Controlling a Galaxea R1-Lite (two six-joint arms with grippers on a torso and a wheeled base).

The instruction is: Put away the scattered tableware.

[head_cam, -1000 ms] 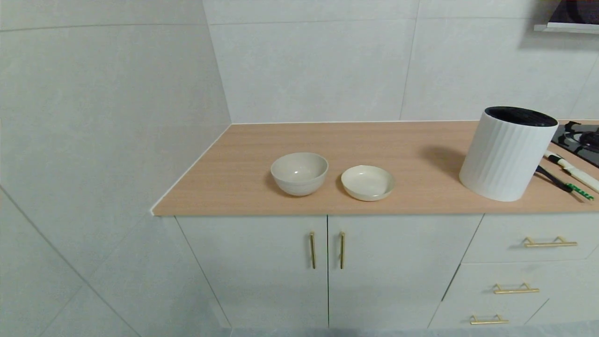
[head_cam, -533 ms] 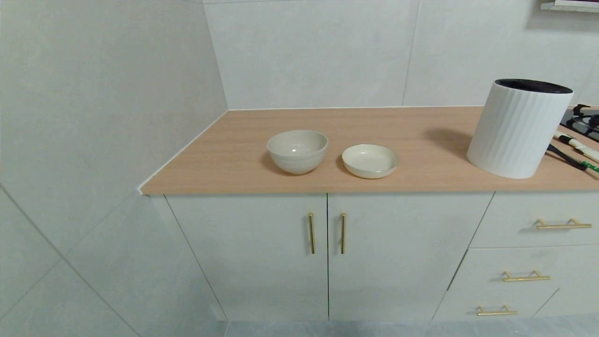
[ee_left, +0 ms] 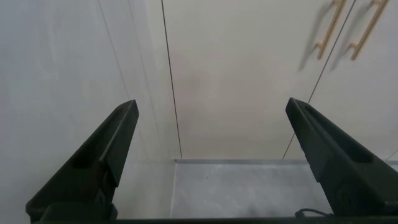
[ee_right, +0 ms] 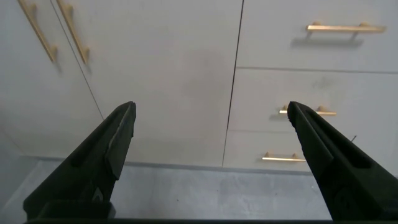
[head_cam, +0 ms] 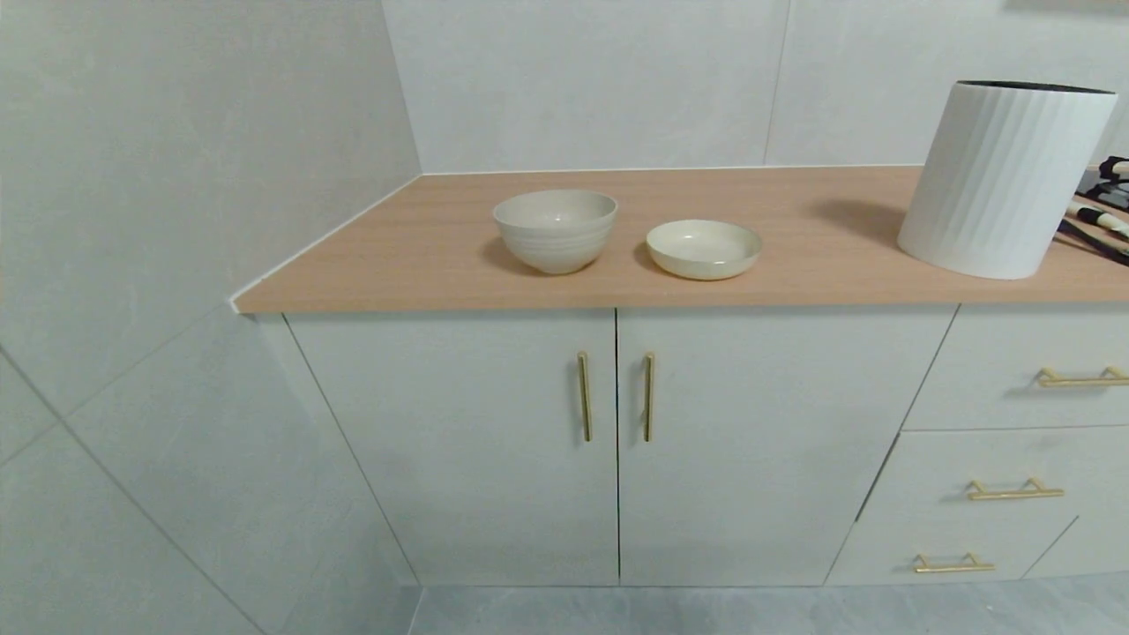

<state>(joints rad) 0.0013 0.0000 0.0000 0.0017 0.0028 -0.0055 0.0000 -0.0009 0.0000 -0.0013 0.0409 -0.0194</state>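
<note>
Nothing of the task was judged done: the bowl (head_cam: 555, 229) and the dish (head_cam: 704, 249) were seen side by side, not touching, on the table (head_cam: 820, 220), just above the middle of the head view. The left hand (ee_left: 210, 115) and the right hand (ee_right: 211, 115) were held spread apart and empty before the cupboard doors (head_cam: 476, 441), so both pieces were left to be picked up and stowed.
</note>
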